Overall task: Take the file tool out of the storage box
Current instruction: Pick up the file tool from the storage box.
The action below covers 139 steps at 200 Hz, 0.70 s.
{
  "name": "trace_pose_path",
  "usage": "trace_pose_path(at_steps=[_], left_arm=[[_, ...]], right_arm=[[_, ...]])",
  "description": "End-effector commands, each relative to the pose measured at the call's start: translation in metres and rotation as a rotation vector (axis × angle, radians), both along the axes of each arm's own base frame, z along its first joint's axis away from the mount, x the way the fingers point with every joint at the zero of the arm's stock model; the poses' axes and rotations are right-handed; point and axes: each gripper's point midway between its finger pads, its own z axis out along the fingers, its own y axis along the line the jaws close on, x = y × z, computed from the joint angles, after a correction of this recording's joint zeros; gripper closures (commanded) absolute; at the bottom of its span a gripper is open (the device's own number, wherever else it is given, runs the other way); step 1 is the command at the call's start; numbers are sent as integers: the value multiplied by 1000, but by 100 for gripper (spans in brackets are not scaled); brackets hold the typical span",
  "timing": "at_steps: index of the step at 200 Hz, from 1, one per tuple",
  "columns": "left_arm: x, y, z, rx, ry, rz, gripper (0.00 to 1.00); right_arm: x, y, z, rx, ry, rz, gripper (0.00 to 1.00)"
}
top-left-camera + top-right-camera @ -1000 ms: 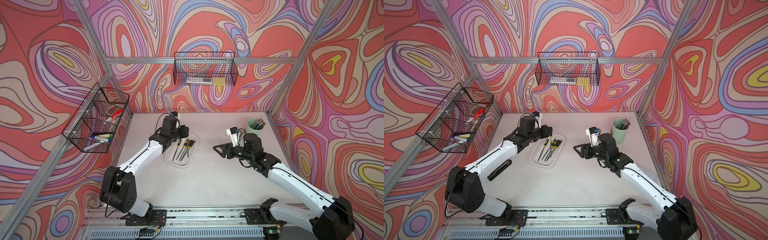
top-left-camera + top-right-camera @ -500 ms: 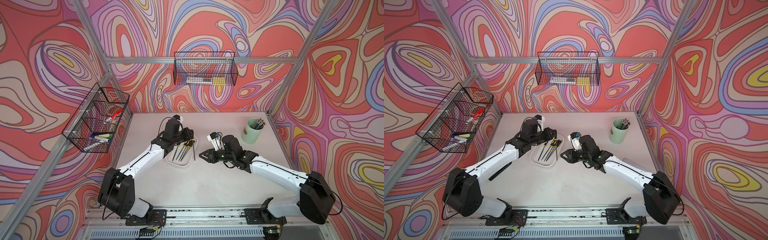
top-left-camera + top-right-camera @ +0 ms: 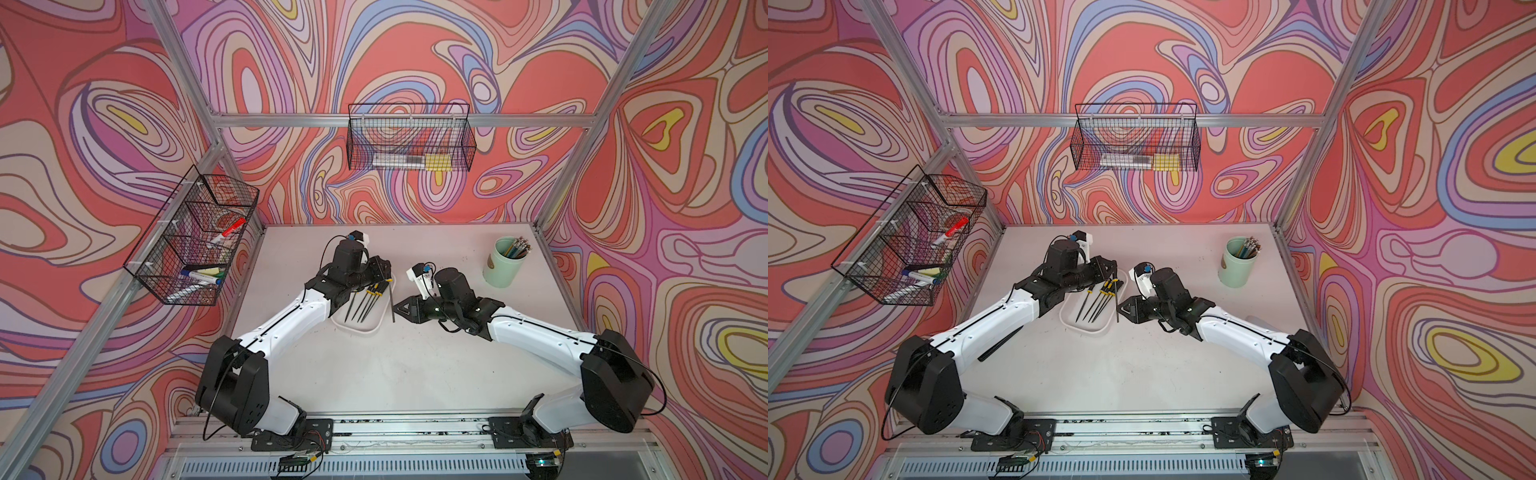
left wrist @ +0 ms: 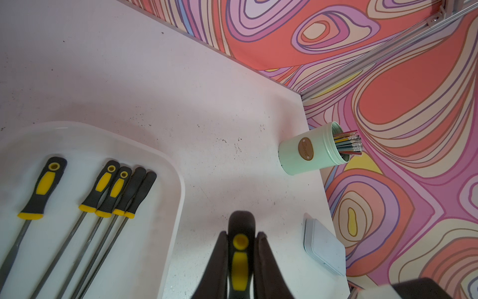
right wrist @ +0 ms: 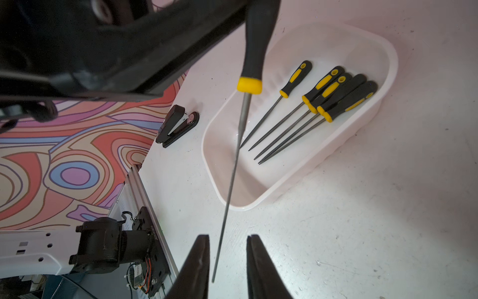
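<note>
- Holds the file tool (image 4: 240,261) by its black-and-yellow handle in the left gripper (image 4: 241,236), jaws closed tight on the handle.
- Carries it clear of the storage box (image 3: 360,329), in the air along the box's right rim in both top views.
- Points the handle toward the far side and the thin grey shaft toward the near side, tip just right of the box's near right corner.
- Brackets that tip with the right gripper (image 5: 227,236), jaws apart, a gap on either side of the shaft, no touch.
- Reaches in with one arm from the left and one from the right, grippers near each other.
- Shows five more files (image 5: 323,103) lying in the box, handles toward the far end, four bunched together and one a little apart on the left.
- Sits around the middle of the white worktop (image 3: 374,374), long side running far to near.
- Has a black stapler (image 5: 178,124) on the worktop left of the box.
- Has a mint-green pencil cup (image 3: 500,268) upright at the far right, well apart from the box, pencils inside.
- Has a flat pale tin (image 4: 323,248) by the right edge, nearer than the cup.
- Carries one wire basket (image 3: 409,141) on the far wall, another wire basket (image 3: 195,241) on the left wall, markers inside.
</note>
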Motion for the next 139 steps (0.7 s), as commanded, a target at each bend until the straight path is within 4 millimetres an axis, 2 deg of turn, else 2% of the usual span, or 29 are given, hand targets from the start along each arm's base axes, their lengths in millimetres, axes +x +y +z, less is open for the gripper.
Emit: trace_pose_path(at_steps=[1, 31, 90, 139], left_arm=[[1, -3, 9, -14, -26, 3, 89], [1, -5, 9, -18, -25, -1, 89], [-2, -5, 10, -23, -27, -3, 89], [-4, -8, 13, -41, -46, -22, 87]], right_arm=[[1, 9, 7, 27, -10, 20, 74], [2, 12, 4, 29, -1, 31, 79], [3, 13, 2, 27, 6, 29, 100], [4, 10, 2, 25, -5, 16, 100]])
